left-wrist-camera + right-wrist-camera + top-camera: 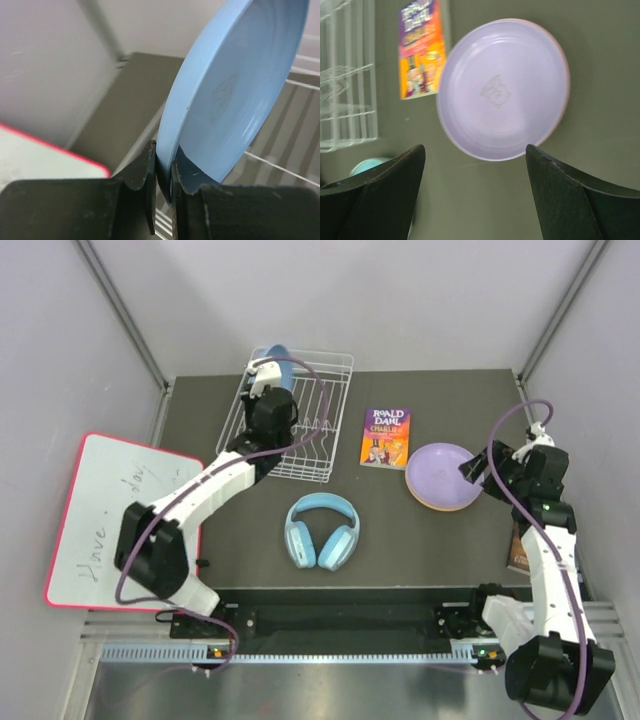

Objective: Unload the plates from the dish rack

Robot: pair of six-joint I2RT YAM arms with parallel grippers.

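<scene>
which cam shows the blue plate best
Left wrist: the blue plate fills the frame, its rim pinched by the left fingers. Top external shows only a sliver at the dish rack; right wrist misses it.

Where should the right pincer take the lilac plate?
On its right rim, probably, coming down from the right, where the open right pincer hovers. The lilac plate lies flat, face up, so its raised lip takes one finger inside, one outside; the book lies close on its left.
</scene>
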